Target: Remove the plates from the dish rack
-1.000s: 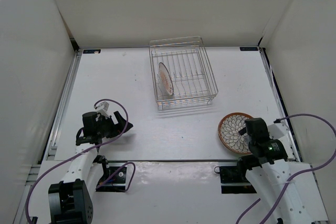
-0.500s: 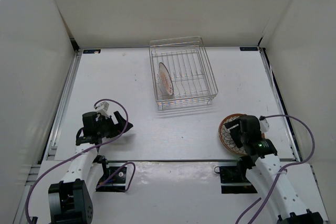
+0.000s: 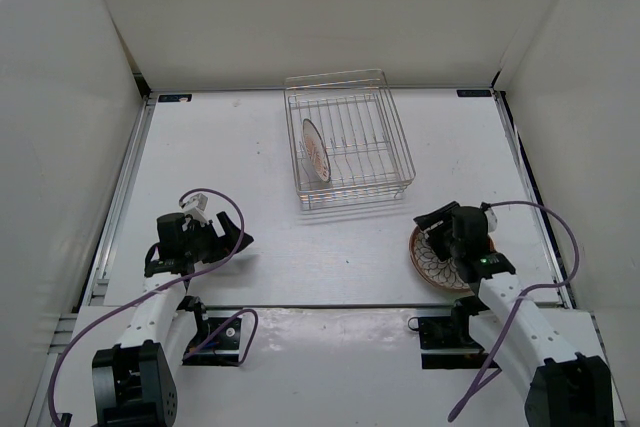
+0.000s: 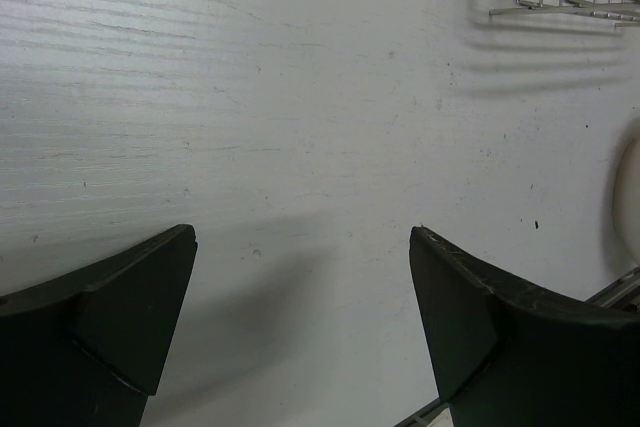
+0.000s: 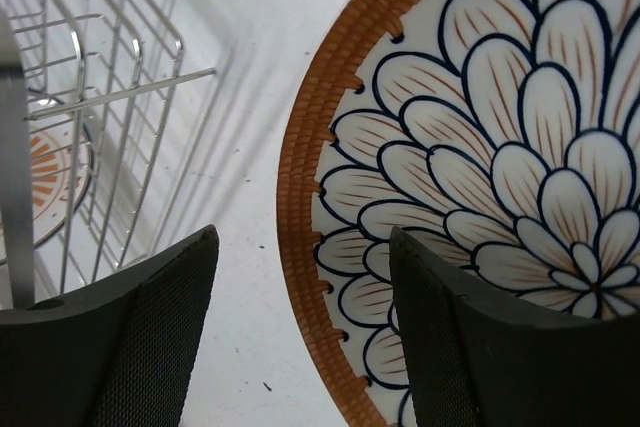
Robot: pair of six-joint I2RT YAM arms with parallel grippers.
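The left arm (image 3: 150, 312) rises from its base at the lower left of the top view, elbow bent, wrist aimed toward the frame's centre. The left gripper (image 3: 238, 240) sits low, and in its wrist view both dark fingers (image 4: 130, 317) are spread wide. The right arm (image 3: 510, 312) reaches from the lower right up and leftward, wrist tipped downward. The right gripper (image 3: 432, 220) points to the upper left, its 2 fingers (image 5: 150, 337) parted by a clear gap.

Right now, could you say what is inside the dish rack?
One plate stands on edge near the dish rack's left end; no other shows. Wires partly cover it.
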